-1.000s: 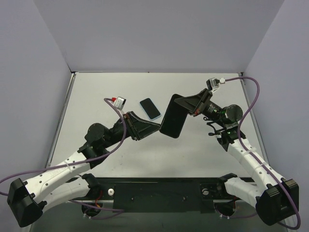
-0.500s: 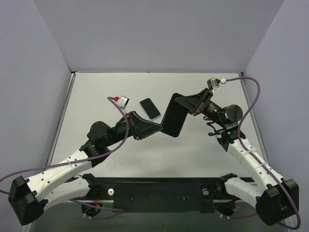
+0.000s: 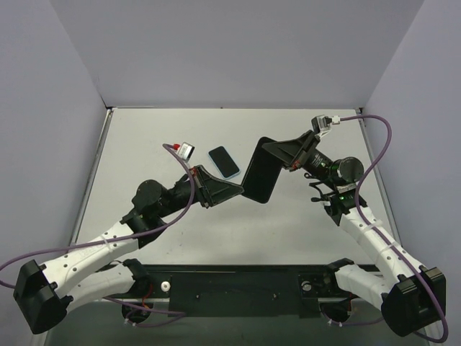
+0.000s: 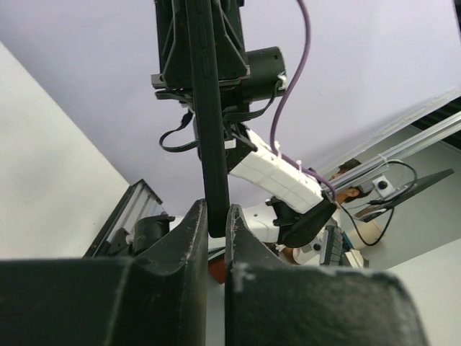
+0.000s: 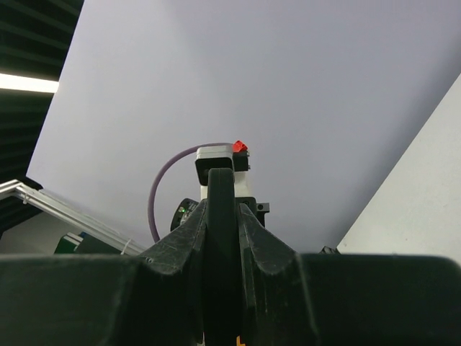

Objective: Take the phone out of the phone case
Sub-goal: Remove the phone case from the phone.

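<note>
The black phone case (image 3: pixel 261 179) hangs tilted in the air above the table's middle. My right gripper (image 3: pixel 272 151) is shut on its upper edge; in the right wrist view the case's edge (image 5: pixel 221 189) is clamped between the fingers of that gripper (image 5: pixel 221 207). My left gripper (image 3: pixel 238 189) meets the case's lower left corner. In the left wrist view the case (image 4: pixel 207 130) runs straight up, and its end sits between the nearly closed tips of the left gripper (image 4: pixel 217 218). A small dark phone with a blue rim (image 3: pixel 224 161) lies flat on the table, left of the case.
The grey table (image 3: pixel 158 137) has lavender walls at the back and on both sides. Purple cables loop from both wrists. The black base rail (image 3: pixel 238 285) runs along the near edge.
My left arm has barely moved, and its gripper still overlaps only the corner of the case. The case and my right gripper have shifted slightly up and right.
</note>
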### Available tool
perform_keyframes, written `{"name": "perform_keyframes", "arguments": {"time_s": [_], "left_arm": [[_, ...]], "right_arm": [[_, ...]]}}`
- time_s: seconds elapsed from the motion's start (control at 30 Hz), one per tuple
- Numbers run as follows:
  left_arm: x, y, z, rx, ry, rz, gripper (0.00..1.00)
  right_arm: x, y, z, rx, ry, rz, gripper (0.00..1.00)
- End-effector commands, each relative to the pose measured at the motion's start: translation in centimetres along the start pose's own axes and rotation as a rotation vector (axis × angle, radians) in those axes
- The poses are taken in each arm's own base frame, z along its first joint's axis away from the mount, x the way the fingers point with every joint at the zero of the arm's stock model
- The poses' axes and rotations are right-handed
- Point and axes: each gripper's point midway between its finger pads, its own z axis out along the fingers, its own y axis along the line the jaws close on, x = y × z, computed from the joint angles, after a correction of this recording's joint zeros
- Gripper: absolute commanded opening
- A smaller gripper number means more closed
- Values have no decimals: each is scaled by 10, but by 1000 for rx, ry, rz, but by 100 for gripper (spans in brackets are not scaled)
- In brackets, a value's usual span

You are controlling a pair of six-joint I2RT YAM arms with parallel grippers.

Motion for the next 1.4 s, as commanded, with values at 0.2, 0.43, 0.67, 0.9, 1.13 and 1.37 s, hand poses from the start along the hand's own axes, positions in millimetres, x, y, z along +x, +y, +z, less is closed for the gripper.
{"name": "perform_keyframes", "arguments": {"time_s": [0.2,0.43,0.67,0.9,1.13,1.37], "left_arm": [[-29,-125,-18,533,-127,201,0],[-36,-139,-11,574,-143,252,0],[-28,-79,-3,384,-155,241,0],[-28,-42,5,254,-163,223,0],[-23,-19,6,142,-132,221,0],[-15,-53,-12,205,-83,242,61]], "right_arm": [[-11,27,5,-146,-36,120,0],[-7,52,7,-286,-14,270,0],[-17,90,1,-430,-26,377,0],[-10,111,0,-492,10,420,0],[-10,116,-1,-428,-9,317,0],[-19,107,0,-345,-41,189,0]]}}
